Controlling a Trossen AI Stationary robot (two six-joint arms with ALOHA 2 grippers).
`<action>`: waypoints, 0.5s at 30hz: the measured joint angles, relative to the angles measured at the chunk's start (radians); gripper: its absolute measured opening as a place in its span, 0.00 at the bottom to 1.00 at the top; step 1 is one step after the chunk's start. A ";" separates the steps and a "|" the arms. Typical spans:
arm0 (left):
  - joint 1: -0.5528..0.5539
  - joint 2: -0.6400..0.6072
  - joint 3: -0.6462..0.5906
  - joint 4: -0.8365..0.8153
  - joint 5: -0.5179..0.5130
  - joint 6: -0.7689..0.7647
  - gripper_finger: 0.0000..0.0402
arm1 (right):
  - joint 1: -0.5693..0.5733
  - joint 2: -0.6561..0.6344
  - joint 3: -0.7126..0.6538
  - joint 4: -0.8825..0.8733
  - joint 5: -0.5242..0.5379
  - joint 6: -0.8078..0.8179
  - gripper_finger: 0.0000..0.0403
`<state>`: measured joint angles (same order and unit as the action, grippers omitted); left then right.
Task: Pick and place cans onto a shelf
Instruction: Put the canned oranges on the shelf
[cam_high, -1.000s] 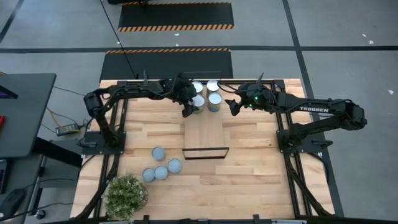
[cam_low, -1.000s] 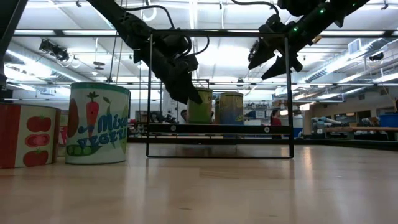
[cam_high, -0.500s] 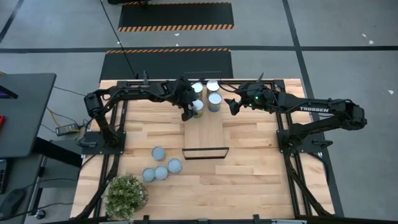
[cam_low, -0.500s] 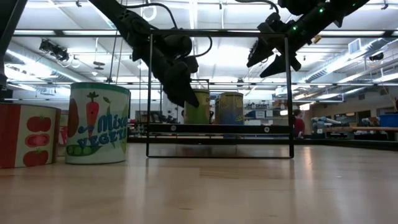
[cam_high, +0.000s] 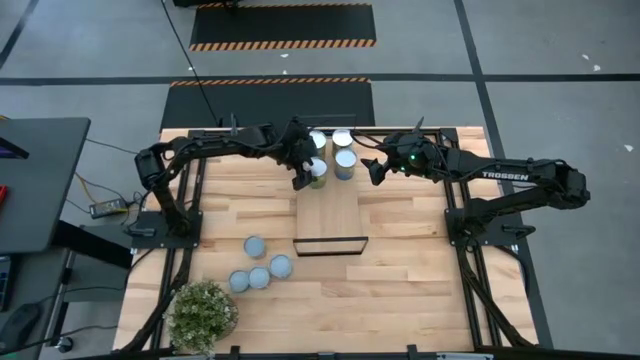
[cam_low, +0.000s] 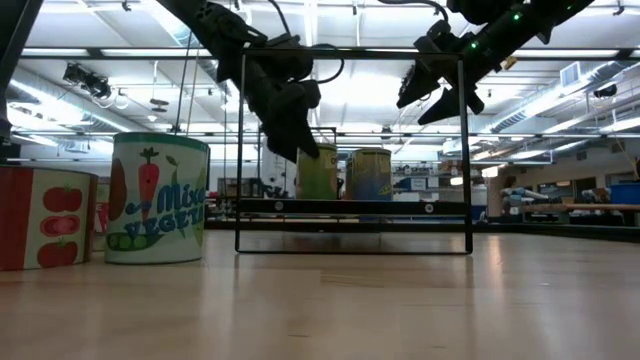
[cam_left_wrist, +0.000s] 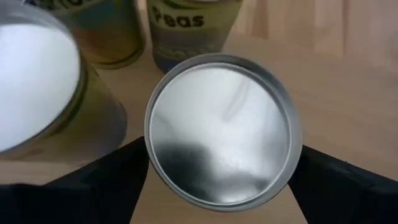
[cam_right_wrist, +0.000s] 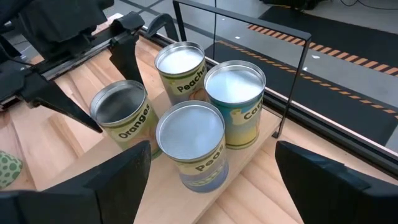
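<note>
Drawn back slightly since a second earlier, the left hand (cam_high: 300, 172) was still beside the green-sided can (cam_high: 317, 169) it had set on the shelf (cam_high: 330, 215), fingers spread and released, suggesting the placement was finished. From above, four cans clustered at the shelf's far end while four more (cam_high: 259, 264) waited near the worktop's (cam_high: 420, 280) front-left corner. At worktop level, the right hand (cam_low: 437, 88) hung open above the shelf's black frame (cam_low: 352, 150). Its wrist camera showed the four shelved cans (cam_right_wrist: 189, 146) upright, closely grouped.
</note>
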<state>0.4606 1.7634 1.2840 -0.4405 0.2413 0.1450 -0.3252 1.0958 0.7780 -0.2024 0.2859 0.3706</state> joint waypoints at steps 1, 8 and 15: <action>0.000 0.000 0.001 -0.001 -0.008 -0.003 0.89 | 0.000 0.000 0.000 0.000 0.000 0.000 0.87; 0.001 0.000 0.001 -0.014 -0.061 -0.008 0.89 | 0.000 0.000 0.000 0.000 0.000 0.000 0.87; 0.012 0.000 0.001 -0.067 -0.103 -0.061 0.89 | 0.000 0.000 0.000 0.000 0.000 0.000 0.87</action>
<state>0.4725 1.7634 1.2854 -0.5070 0.1384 0.0836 -0.3252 1.0958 0.7780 -0.2028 0.2859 0.3706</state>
